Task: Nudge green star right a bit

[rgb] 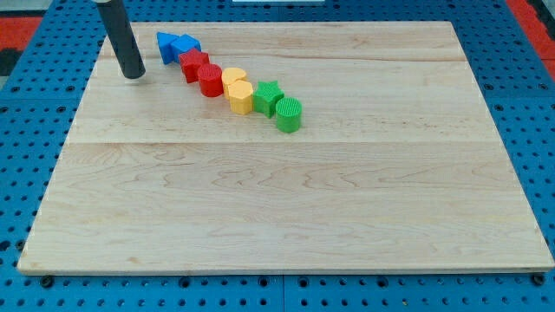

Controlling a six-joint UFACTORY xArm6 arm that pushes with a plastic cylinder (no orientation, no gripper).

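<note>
The green star (268, 95) lies on the wooden board (286, 199) in a diagonal row of touching blocks. A green cylinder (289, 114) touches its lower right. Two yellow blocks (238, 90) touch its left. My tip (133, 74) rests on the board at the view's upper left, far left of the green star and left of the blue blocks.
The row runs from the upper left down to the right: two blue blocks (176, 45), a red block (195, 64) and a red cylinder-like block (211, 80), then the yellow and green ones. A blue pegboard (26, 95) surrounds the board.
</note>
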